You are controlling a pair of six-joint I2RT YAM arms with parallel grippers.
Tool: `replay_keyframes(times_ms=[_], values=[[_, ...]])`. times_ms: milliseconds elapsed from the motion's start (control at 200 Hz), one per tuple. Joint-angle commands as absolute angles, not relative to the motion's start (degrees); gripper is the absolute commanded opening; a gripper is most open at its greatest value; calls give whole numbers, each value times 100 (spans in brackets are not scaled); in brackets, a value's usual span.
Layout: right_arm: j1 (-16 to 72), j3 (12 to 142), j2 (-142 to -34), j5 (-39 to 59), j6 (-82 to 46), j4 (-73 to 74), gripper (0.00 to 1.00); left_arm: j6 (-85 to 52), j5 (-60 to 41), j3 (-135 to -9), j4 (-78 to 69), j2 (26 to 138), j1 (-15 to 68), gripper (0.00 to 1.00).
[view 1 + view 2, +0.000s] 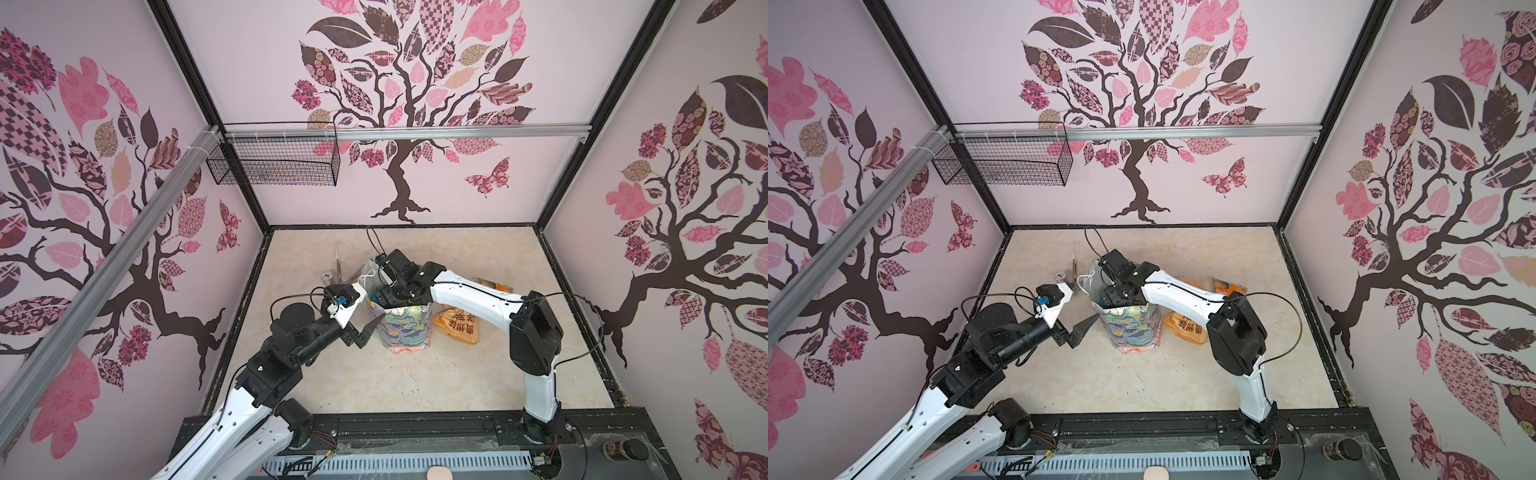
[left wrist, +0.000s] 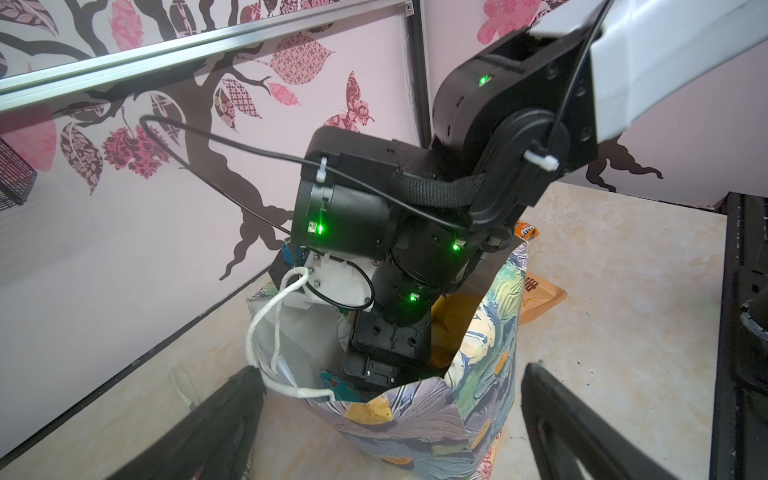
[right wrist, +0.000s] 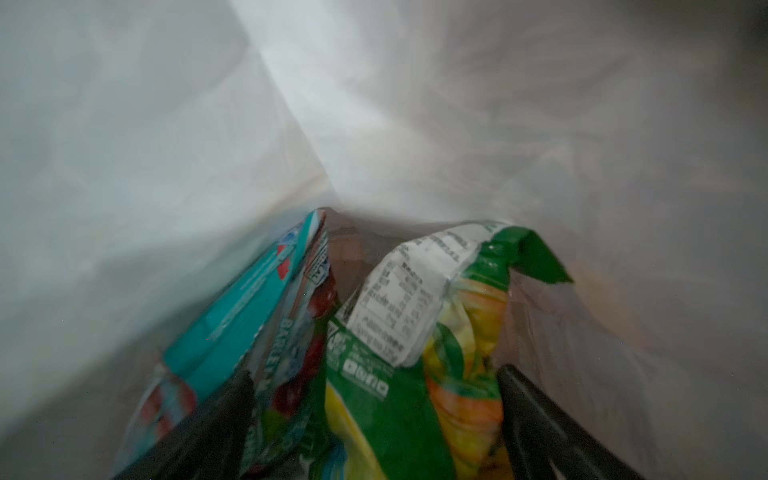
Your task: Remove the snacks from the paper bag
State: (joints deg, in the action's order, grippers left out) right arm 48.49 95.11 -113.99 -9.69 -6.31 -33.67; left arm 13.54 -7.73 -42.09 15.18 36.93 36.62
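while the right gripper [image 3: 374, 372] is down inside the paper bag [image 1: 405, 328], jaws spread and empty, the green-yellow packet [image 3: 436, 332] stands on end squarely between them, teal packet [image 3: 249, 324] beside it; the left gripper [image 1: 365, 332], agape too, hangs outside the bag.

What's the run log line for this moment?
right gripper: inside paper bag, jaws open, green-yellow packet between them | left gripper: jaws open, beside bag | orange packet: outside, beside bag
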Motion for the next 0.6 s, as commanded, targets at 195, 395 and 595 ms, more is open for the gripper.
replay_keyframes(times_ms=[195,395,595], values=[[4869,9447,-12249,-1039,-642,-3592,84,1389,-743,-4228,1503,3674,3630,98],[4870,9464,-12097,-1026,-649,-3587,52,1380,-789,-4235,1496,3682,3637,98],[4875,9618,-11762,-999,-702,-3682,16,1374,-783,-4219,1499,3656,3630,98]])
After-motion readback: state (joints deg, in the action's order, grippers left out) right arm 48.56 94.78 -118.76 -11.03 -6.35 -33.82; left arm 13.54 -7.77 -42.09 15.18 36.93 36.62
